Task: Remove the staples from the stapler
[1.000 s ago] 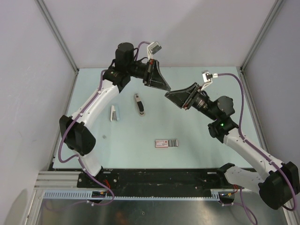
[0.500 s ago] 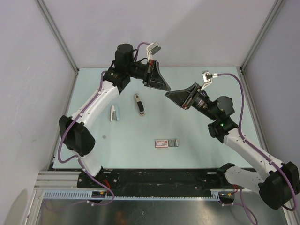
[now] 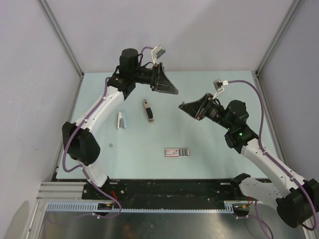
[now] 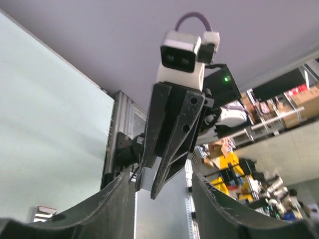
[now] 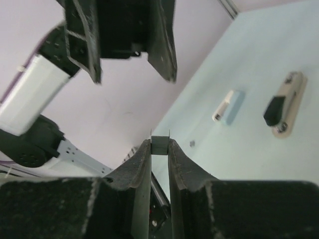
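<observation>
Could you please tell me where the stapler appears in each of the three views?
Top external: the stapler lies flat, slightly left of centre.
Left wrist: not in it.
Right wrist: the stapler is near the right edge, above mid-height.
Shared landmark: the white-and-blue item lies just left of it in both those views.

Top cam: fixed high, behind the arm bases, looks down & fwd. It's far off and takes in the whole table (image 3: 209, 144) and both arms.

Left wrist cam: sits behind the left tool (image 3: 174, 92), looks out betw its own fingers. Table shows only at frame left, walls & room beyond. The right tool (image 3: 182, 105) is close ahead, mid-frame.

Right wrist cam: looks along its own fingers the opp way, w/ the left tool near, up top. Shared w/ top view: stapler (image 3: 148, 110), small white piece (image 3: 121, 120), table's left part.
</observation>
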You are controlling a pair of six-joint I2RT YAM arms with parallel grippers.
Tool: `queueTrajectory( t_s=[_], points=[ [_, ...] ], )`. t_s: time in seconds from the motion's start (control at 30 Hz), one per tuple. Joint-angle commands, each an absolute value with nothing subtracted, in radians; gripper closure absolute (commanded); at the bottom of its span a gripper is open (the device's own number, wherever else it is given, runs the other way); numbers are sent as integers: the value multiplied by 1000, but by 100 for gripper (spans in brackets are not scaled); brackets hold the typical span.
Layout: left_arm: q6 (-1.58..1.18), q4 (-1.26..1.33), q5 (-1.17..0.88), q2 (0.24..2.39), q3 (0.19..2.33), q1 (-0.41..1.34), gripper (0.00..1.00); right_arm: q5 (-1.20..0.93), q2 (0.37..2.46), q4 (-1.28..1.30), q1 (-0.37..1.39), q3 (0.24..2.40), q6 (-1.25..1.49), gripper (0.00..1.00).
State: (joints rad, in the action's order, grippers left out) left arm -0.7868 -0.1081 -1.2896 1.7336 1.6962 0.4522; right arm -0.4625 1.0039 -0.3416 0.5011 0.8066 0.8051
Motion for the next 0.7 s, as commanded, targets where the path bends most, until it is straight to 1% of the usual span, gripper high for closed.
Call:
queueTrajectory(
  t_s=[0.0, 0.07, 0.1, 0.13, 0.2, 0.27, 0.33, 0.47, 0.57, 0.67],
  points=[
    [-778, -90, -1221, 1680, 1653, 411, 33, -484, 983, -126, 484, 844, 717, 87],
    [-767, -95, -1205, 1681, 1625, 396, 13, -488, 987, -24, 474, 850, 687, 87],
    [-748, -110, -1193, 1683, 1610, 389, 7, -490, 993, 33, 471, 856, 664, 87],
    [-708, -145, -1172, 1681, 1597, 383, 3, -485, 1000, 89, 469, 861, 644, 88],
    [-557, -293, -1089, 1684, 1598, 381, 1, -469, 1016, 189, 472, 867, 607, 88],
    [-387, -447, -955, 1689, 1603, 395, 1, -434, 1034, 285, 483, 869, 576, 88],
    [-255, -538, -798, 1688, 1578, 415, 1, -384, 1057, 372, 505, 869, 548, 89],
    [-65, -594, -531, 1675, 1482, 461, 1, -262, 1104, 503, 572, 870, 524, 90],
    [13, -597, -434, 1669, 1410, 483, 1, -163, 1139, 571, 630, 869, 539, 90],
    [84, -597, -380, 1665, 1354, 498, 1, -71, 1171, 614, 695, 870, 569, 90]
  ],
)
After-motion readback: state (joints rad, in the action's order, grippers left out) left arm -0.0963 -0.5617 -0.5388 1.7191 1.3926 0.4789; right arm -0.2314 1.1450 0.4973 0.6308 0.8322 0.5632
